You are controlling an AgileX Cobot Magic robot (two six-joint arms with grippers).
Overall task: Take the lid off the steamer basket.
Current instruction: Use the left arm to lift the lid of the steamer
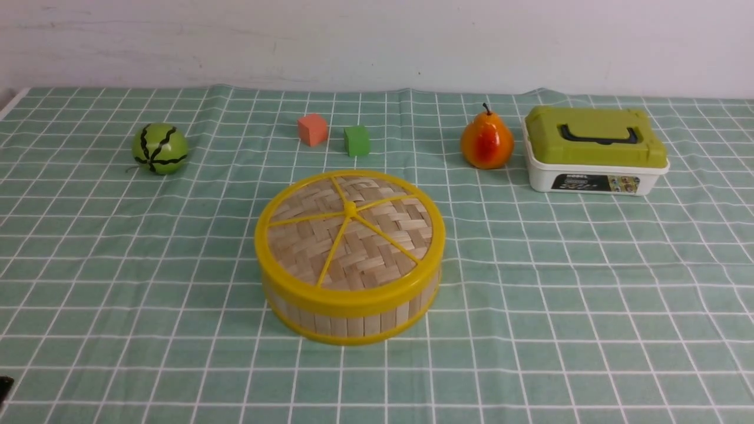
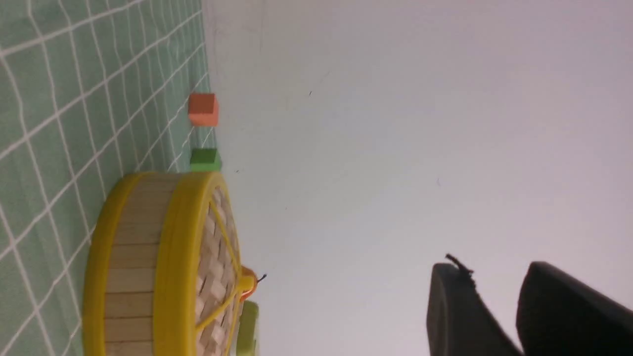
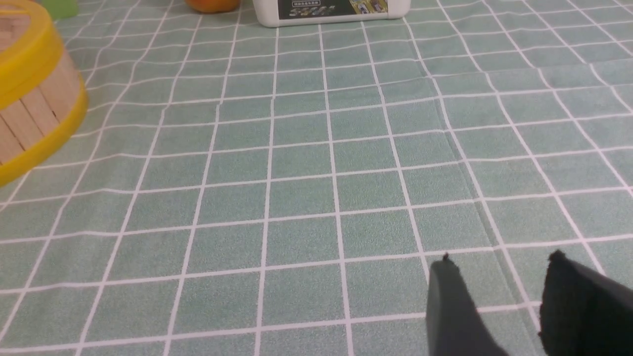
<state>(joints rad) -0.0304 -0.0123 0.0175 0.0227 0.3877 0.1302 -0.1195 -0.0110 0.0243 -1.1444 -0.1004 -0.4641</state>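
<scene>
The steamer basket [image 1: 353, 321] stands mid-table with the lid [image 1: 350, 229] seated on it, spokes meeting at the centre knob. In the left wrist view the basket [image 2: 128, 277] and the lid [image 2: 212, 282] show from the side, well away from my left gripper [image 2: 494, 277]. That gripper is open, with only the wall behind the gap. In the front view just a dark bit of the left arm [image 1: 3, 388] shows at the bottom-left edge. My right gripper [image 3: 499, 269] is open above bare cloth, to the right of the basket [image 3: 29, 113].
Behind the basket sit an orange cube [image 1: 312, 129] and a green cube [image 1: 356, 141]. A green striped ball [image 1: 159, 148] lies far left. A pear [image 1: 486, 143] and a white box with an olive-green lid [image 1: 595, 150] stand at the back right.
</scene>
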